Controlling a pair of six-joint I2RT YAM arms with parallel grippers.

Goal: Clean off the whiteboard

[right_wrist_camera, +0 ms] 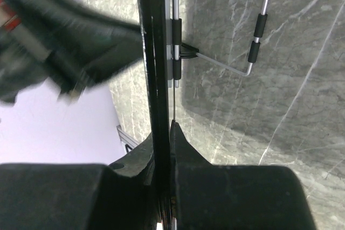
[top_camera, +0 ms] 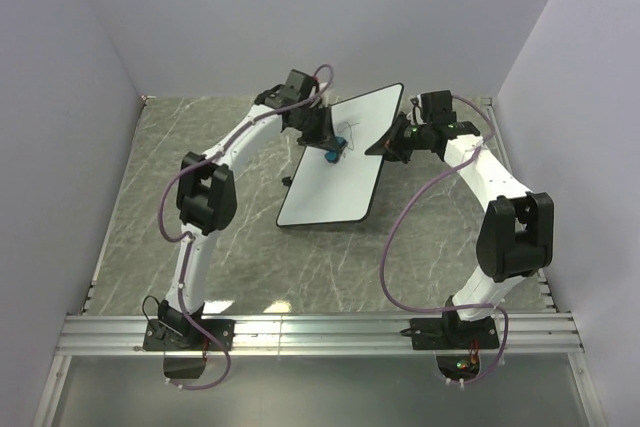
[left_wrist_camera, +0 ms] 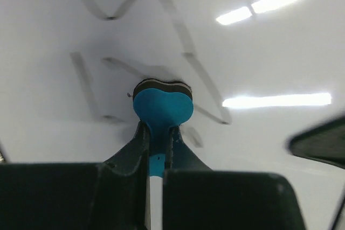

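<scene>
Top external view: the left gripper [top_camera: 325, 143] was over the upper left part of the whiteboard [top_camera: 338, 187], its fingers closed tight on a small blue eraser [top_camera: 330, 156]. In the left wrist view the eraser [left_wrist_camera: 163, 107] was pinched between the two fingers [left_wrist_camera: 135, 152], with its dark felt face against the white surface [left_wrist_camera: 259, 41]. Grey scribbles [left_wrist_camera: 186, 44] ran around and beyond it.

The whiteboard sat at mid-table toward the back, skewed to the edges of the grey marbled table [top_camera: 240, 247].

At the board's upper right edge, the right gripper [top_camera: 392, 143] was clamped shut on the rim. The right wrist view showed the black rim [right_wrist_camera: 158, 52] edge-on between the closed fingers [right_wrist_camera: 186, 152], with a bent wire stand [right_wrist_camera: 242, 69] behind the board.
</scene>
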